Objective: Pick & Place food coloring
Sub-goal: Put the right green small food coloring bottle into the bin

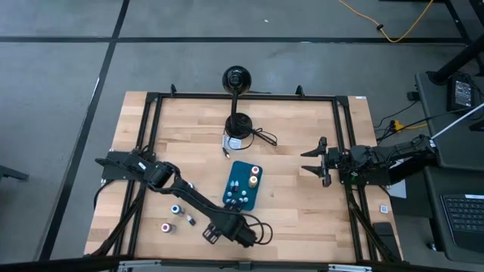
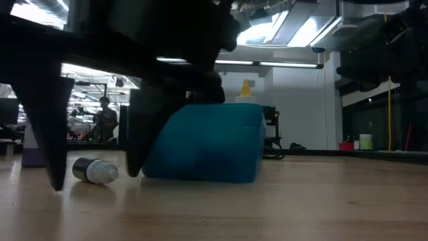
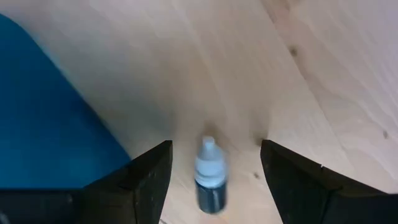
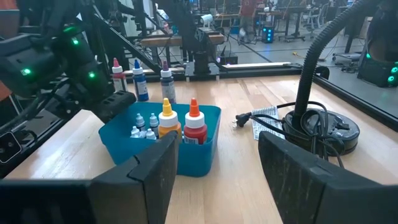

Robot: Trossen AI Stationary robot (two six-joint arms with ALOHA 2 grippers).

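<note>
Left gripper (image 1: 198,224): lower centre of the high view, just left of the tray's lower end; fingers (image 3: 152,171) spread apart, one on each side of a bottle, nothing clamped.
Bottle between fingers: small clear plastic food-coloring bottle with a pale cap (image 3: 210,177), lying flat on the wood; a gap shows on both sides in the left wrist view.
Same bottle, low view: lies on its side at lower left (image 2: 95,170), between two dark finger tips, just left of the tray.
Loose bottles: two larger squeeze bottles on the table at lower left of the high view, one blue-capped (image 1: 175,209), one red-capped (image 1: 165,227), near each other.
Tray: teal rectangular plastic tray (image 1: 231,184), centre of the high view; holds several small bottles, plus an orange-capped (image 4: 166,120) and a red-capped squeeze bottle (image 4: 194,124).
Right gripper (image 1: 311,162): right of centre in the high view, well apart from the tray; fingers wide, empty.
Table: light wooden butcher-block top (image 1: 295,219).
Background item: black round-based stand with cable (image 1: 240,125), upper centre.
</note>
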